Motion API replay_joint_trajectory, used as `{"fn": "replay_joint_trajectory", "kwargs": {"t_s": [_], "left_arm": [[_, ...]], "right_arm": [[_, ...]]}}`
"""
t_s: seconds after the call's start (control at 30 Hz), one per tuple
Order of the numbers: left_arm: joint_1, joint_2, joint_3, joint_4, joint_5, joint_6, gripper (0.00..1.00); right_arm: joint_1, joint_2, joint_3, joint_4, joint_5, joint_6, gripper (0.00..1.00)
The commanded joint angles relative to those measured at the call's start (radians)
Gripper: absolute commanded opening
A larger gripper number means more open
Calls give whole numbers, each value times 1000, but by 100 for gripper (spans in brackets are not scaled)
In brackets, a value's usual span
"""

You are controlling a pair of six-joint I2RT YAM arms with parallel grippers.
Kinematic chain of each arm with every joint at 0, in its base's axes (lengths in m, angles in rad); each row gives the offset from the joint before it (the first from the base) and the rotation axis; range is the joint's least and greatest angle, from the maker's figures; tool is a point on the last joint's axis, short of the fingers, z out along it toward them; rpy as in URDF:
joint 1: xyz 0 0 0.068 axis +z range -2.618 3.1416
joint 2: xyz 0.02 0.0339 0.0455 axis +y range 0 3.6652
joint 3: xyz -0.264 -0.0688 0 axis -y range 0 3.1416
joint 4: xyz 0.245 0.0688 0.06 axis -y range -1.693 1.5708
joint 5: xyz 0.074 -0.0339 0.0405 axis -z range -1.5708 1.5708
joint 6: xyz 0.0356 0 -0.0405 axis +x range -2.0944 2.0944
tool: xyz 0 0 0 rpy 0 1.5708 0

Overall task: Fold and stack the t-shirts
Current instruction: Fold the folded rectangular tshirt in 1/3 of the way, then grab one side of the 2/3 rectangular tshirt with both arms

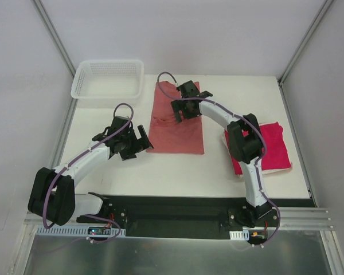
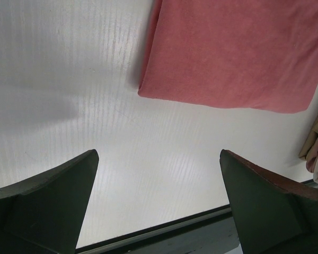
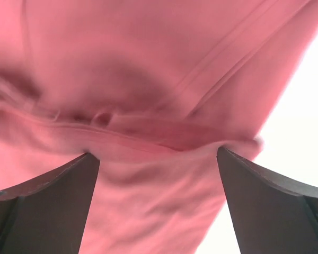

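Your right claw [image 3: 156, 159] hangs spread wide over the salmon-pink t-shirt [image 1: 175, 129] at frame centre; pinch every layer at that hem. Your left claw [image 2: 159, 159], also agape, hovers over the counter [image 2: 69, 79] beside its corner. The crimson t-shirt [image 1: 272, 146] lies folded at right.

bright even light; right wrist view blurry, maybe motion.

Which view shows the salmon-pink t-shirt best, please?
Top external: nearly the whole salmon-pink t-shirt lies in frame, so its outline is clear. The left wrist view catches only its near end; the right wrist view, only blurred close-up folds.
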Motion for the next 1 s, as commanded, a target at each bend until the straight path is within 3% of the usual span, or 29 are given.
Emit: {"fn": "replay_joint_trajectory", "kwargs": {"t_s": [0.0, 0.13, 0.2, 0.37, 0.47, 0.53, 0.63, 0.77, 0.8, 0.83, 0.97], "left_arm": [[-6, 7, 7, 12, -5, -3, 99], [-7, 14, 3, 10, 1, -9, 99], [-6, 26, 4, 10, 1, -9, 99], [-6, 83, 22, 24, -20, -25, 99], [-4, 134, 50, 32, -64, -37, 97], [-4, 169, 84, 33, -79, -49, 92], [-3, 240, 117, 39, -72, -57, 79], [-3, 318, 141, 44, -60, -66, 63], [-3, 329, 144, 48, -45, -66, 51], [-3, 339, 148, 47, -36, -66, 47], [-3, 364, 135, 61, -28, -74, 35]], "right_arm": [[-27, 44, 151, 29, 158, -109, 97], [-32, 2, 159, 35, 195, -119, 97], [-32, -82, 80, 38, 216, -74, 97], [-16, -451, -290, 178, 236, 41, 97], [36, -672, -509, 213, 356, 101, 97], [60, -804, -643, 230, 391, 171, 97], [50, -902, -743, 197, 283, 242, 97], [51, -963, -836, 201, 131, 267, 97], [51, -969, -849, 206, 120, 270, 97], [51, -973, -869, 201, 114, 279, 98], [51, -972, -901, 199, 82, 309, 99]]}}
